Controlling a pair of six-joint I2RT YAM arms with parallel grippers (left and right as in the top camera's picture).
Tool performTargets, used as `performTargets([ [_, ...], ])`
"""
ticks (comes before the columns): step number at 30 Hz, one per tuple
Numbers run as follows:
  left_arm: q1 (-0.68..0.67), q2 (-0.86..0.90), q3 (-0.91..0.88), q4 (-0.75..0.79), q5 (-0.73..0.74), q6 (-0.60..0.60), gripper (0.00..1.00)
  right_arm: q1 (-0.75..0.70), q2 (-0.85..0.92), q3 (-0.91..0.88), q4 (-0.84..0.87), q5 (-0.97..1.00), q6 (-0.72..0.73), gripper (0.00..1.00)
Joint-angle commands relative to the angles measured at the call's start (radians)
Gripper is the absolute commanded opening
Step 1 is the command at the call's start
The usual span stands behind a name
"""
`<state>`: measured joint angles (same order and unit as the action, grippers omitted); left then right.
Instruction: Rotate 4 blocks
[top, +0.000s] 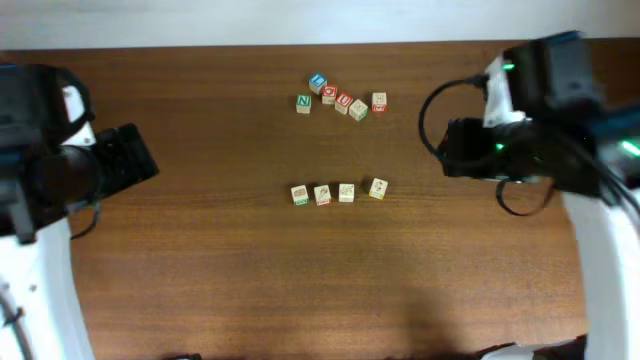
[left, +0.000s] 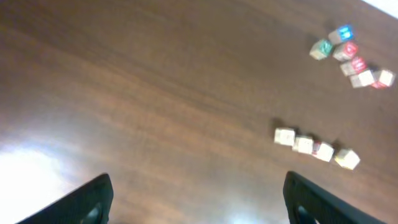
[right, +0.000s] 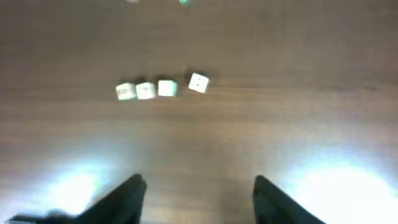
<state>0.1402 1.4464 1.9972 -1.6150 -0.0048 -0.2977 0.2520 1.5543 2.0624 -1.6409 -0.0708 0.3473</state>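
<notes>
Four blocks (right: 166, 88) sit in a row on the tabletop (right: 298, 124), the rightmost one askew; below them the gripper (right: 198, 202) gapes empty

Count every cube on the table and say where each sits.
10. Four pale blocks in a mid-table row: leftmost block, second block, third block, rightmost block, slightly apart. Six clustered behind: blue cube, green cube, red cube, red U cube, pale cube, red-edged cube. None looks hidden.

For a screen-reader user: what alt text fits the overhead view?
Four pale blocks lie in a row on the table, the rightmost skewed. Six more cubes cluster beyond; the left hand and right hand sit far to either side.
</notes>
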Motion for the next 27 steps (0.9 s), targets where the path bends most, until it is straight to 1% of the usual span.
performTargets([
  [1, -0.023, 0.027, -0.278, 0.156, 0.024, -0.050, 0.86, -0.037, 0.029, -0.271, 0.124, -0.006, 0.005, 0.53],
  [2, -0.033, 0.027, -0.363, 0.226, 0.050, -0.051, 0.85, -0.042, 0.042, -0.383, 0.212, -0.031, 0.005, 0.50],
  [3, -0.047, 0.027, -0.485, 0.333, 0.069, -0.073, 0.84, -0.044, 0.066, -0.488, 0.318, -0.054, 0.005, 0.49],
  [5, -0.061, 0.027, -0.582, 0.421, 0.069, -0.095, 0.84, -0.044, 0.094, -0.571, 0.433, -0.086, 0.008, 0.45],
  [6, -0.081, 0.027, -0.684, 0.517, 0.069, -0.109, 0.78, -0.042, 0.128, -0.637, 0.539, -0.114, 0.009, 0.41],
  [8, -0.113, 0.031, -0.799, 0.622, 0.069, -0.159, 0.76, -0.042, 0.214, -0.677, 0.636, -0.120, 0.036, 0.39],
  [9, -0.132, 0.035, -0.842, 0.674, 0.069, -0.162, 0.75, -0.042, 0.251, -0.677, 0.658, -0.121, 0.036, 0.39],
  [12, -0.176, 0.083, -0.887, 0.741, 0.069, -0.189, 0.71, -0.042, 0.348, -0.677, 0.718, -0.121, 0.044, 0.39],
  [14, -0.211, 0.161, -0.887, 0.762, 0.075, -0.226, 0.69, -0.042, 0.407, -0.677, 0.734, -0.121, 0.047, 0.39],
  [17, -0.249, 0.246, -0.887, 0.819, 0.112, -0.226, 0.68, -0.043, 0.442, -0.677, 0.772, -0.121, 0.047, 0.39],
  [19, -0.276, 0.294, -0.887, 0.894, 0.147, -0.226, 0.68, -0.043, 0.451, -0.677, 0.803, -0.121, 0.047, 0.38],
  [22, -0.320, 0.349, -0.887, 0.967, 0.180, -0.241, 0.67, -0.043, 0.454, -0.677, 0.819, -0.148, 0.047, 0.38],
  [27, -0.406, 0.403, -0.887, 1.033, 0.200, -0.265, 0.68, -0.041, 0.480, -0.677, 0.831, -0.171, 0.050, 0.37],
])
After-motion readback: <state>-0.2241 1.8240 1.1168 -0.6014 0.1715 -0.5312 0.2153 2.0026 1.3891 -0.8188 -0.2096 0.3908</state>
